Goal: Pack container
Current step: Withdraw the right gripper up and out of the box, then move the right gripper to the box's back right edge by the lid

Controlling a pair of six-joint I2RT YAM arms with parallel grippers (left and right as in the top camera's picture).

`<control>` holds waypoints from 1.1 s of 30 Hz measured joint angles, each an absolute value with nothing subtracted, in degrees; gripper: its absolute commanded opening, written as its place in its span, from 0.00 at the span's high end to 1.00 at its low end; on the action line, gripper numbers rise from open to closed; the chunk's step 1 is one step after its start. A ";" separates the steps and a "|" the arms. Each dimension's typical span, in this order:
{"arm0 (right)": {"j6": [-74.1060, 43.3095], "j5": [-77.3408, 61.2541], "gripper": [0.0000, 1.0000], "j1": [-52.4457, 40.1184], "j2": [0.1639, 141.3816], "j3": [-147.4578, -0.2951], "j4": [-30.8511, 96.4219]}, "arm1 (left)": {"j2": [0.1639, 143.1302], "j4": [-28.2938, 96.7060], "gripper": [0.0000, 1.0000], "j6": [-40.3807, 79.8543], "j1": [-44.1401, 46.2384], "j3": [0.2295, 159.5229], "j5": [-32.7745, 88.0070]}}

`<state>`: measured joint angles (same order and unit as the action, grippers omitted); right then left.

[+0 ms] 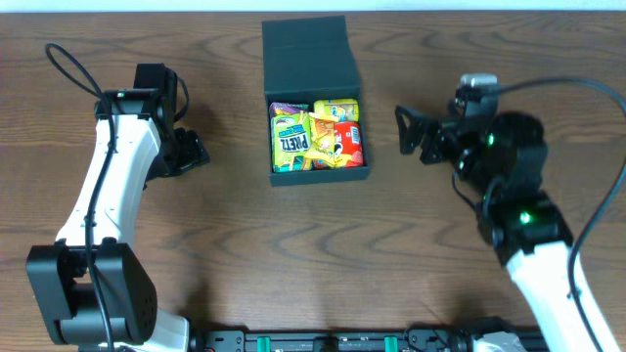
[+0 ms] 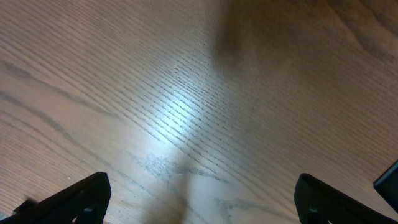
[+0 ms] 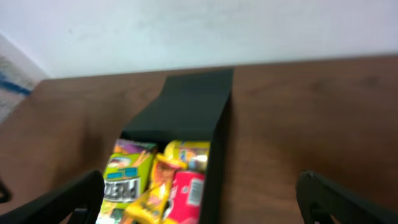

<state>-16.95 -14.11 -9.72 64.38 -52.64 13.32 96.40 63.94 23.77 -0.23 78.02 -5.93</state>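
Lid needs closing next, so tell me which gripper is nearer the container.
Right. The right gripper sits open just beyond the container's right side, pointing at it; the left gripper is farther away, off its left side.

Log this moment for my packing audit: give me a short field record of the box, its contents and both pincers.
container: dark square box, flap lid open and folded back, far middle of the table
contents: green packet, yellow packet, red packet, lying inside
left pincer: open, holding nothing, over wood left of the box
right pincer: open, holding nothing, right of the box, pointing toward it
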 measured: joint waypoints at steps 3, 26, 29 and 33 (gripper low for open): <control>-18.31 -17.65 0.01 -9.28 70.06 -58.15 20.10 | 96.40 63.96 0.05 23.77 -0.23 78.00 -5.96; -40.88 -63.86 0.98 7.29 118.61 -88.58 22.48 | 96.40 63.92 0.05 23.77 -0.23 78.00 -5.93; -43.62 -65.49 0.98 7.29 124.22 -94.08 19.27 | 96.40 63.99 0.05 23.77 -0.23 78.00 -5.96; -49.43 -66.63 0.99 6.55 128.84 -96.99 10.87 | 96.40 63.94 0.05 23.77 -0.23 78.02 -5.96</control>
